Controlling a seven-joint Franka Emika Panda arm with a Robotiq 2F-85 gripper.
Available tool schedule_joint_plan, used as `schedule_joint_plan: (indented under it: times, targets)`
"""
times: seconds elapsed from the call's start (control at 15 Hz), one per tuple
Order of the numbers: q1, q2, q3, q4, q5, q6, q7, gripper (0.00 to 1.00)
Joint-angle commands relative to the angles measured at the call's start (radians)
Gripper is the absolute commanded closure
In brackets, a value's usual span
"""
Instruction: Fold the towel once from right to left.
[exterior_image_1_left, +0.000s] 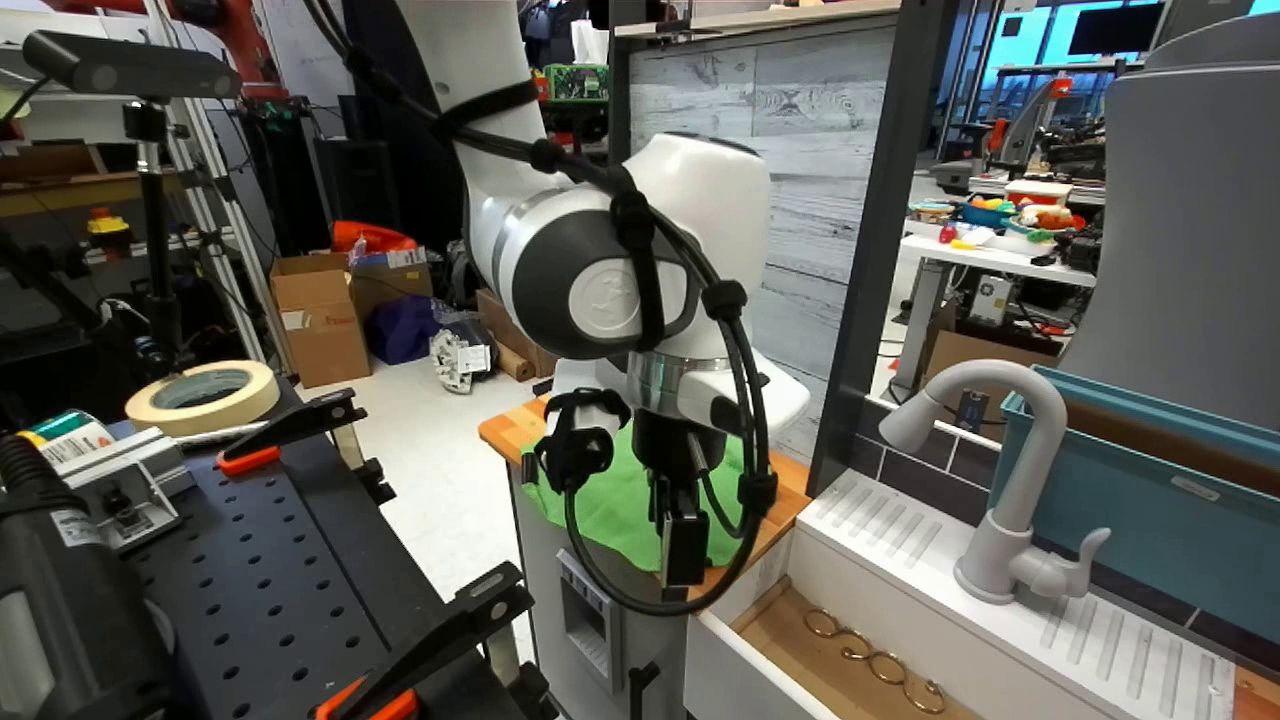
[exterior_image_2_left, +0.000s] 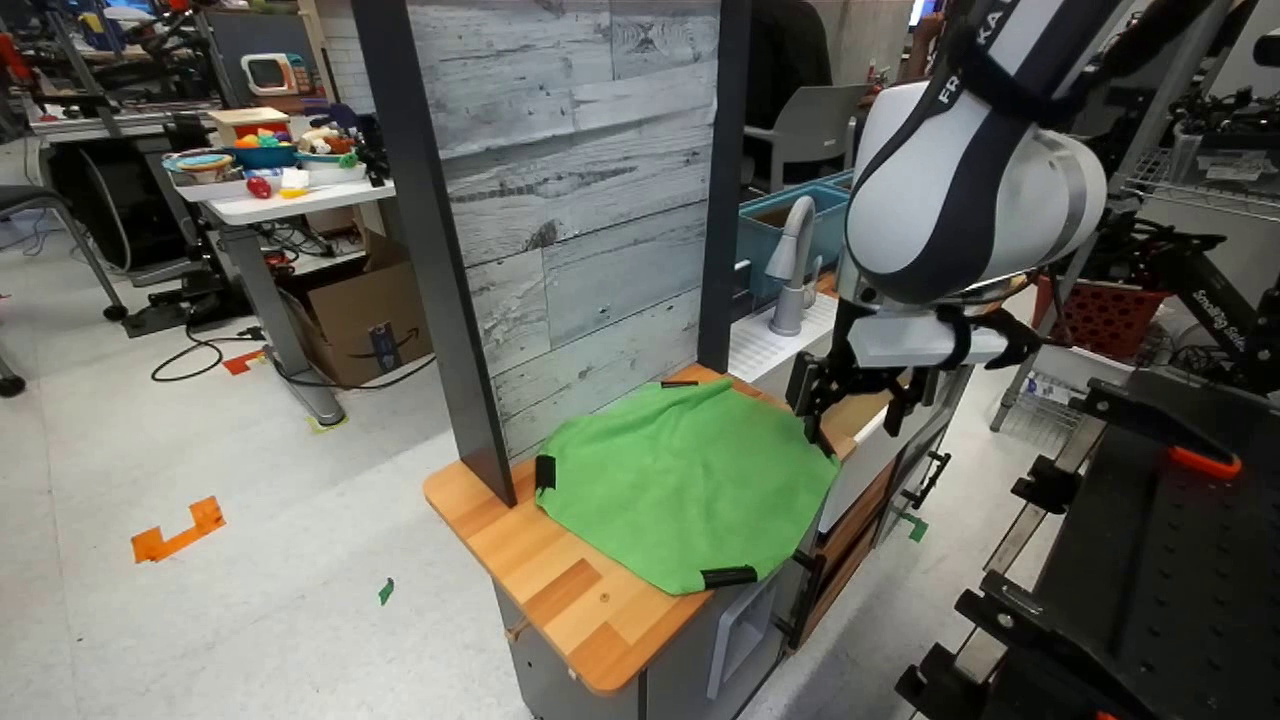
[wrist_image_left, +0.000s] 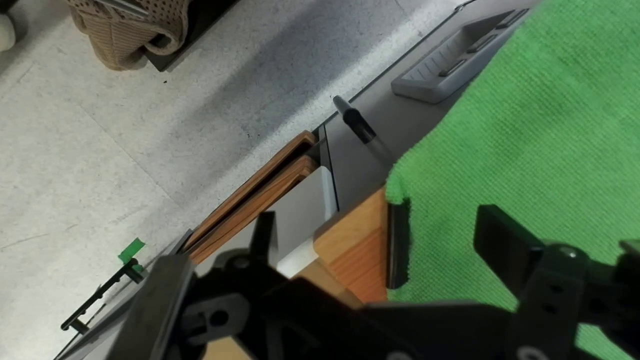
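Note:
The green towel (exterior_image_2_left: 680, 490) lies spread out flat on the wooden countertop (exterior_image_2_left: 570, 600), with light wrinkles and black clip-like pieces at its edges. It also shows in an exterior view (exterior_image_1_left: 600, 500), partly hidden behind the arm, and fills the right of the wrist view (wrist_image_left: 525, 145). A black strip (wrist_image_left: 398, 245) sits on the towel's edge nearest the sink. My gripper (exterior_image_2_left: 852, 415) is open and empty near that edge, seemingly above it. In the wrist view the fingers of the gripper (wrist_image_left: 375, 230) are wide apart, one over the towel, one beyond the wood; contact cannot be told.
A grey plank panel (exterior_image_2_left: 590, 200) stands upright along the countertop's back. The white sink (exterior_image_1_left: 870, 530) with a grey faucet (exterior_image_1_left: 1010, 480) adjoins one side, with gold rings (exterior_image_1_left: 870, 660) in its basin. A black perforated table (exterior_image_1_left: 260, 560) with clamps stands across from the counter.

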Motion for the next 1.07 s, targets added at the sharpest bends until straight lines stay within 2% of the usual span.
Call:
schedule_joint_plan:
  times: [0.0,0.07,0.13,0.2,0.4,0.8,0.87,1.0]
  targets:
    - [-0.015,0.054,0.007,0.075,0.034,-0.031,-0.021,0.0]
    - [-0.015,0.064,0.005,0.088,0.034,-0.036,-0.019,0.0]
    - [-0.017,0.073,0.006,0.101,0.035,-0.04,-0.019,0.17]
    - [-0.018,0.081,0.007,0.113,0.036,-0.043,-0.018,0.26]
    - [-0.016,0.098,0.004,0.142,0.036,-0.056,-0.015,0.51]
    - [-0.027,0.101,0.012,0.176,0.056,-0.096,-0.017,0.95]
    - [-0.029,0.098,0.013,0.176,0.06,-0.101,-0.016,1.0]
    - [-0.032,0.077,0.01,0.168,0.071,-0.126,-0.009,1.0]
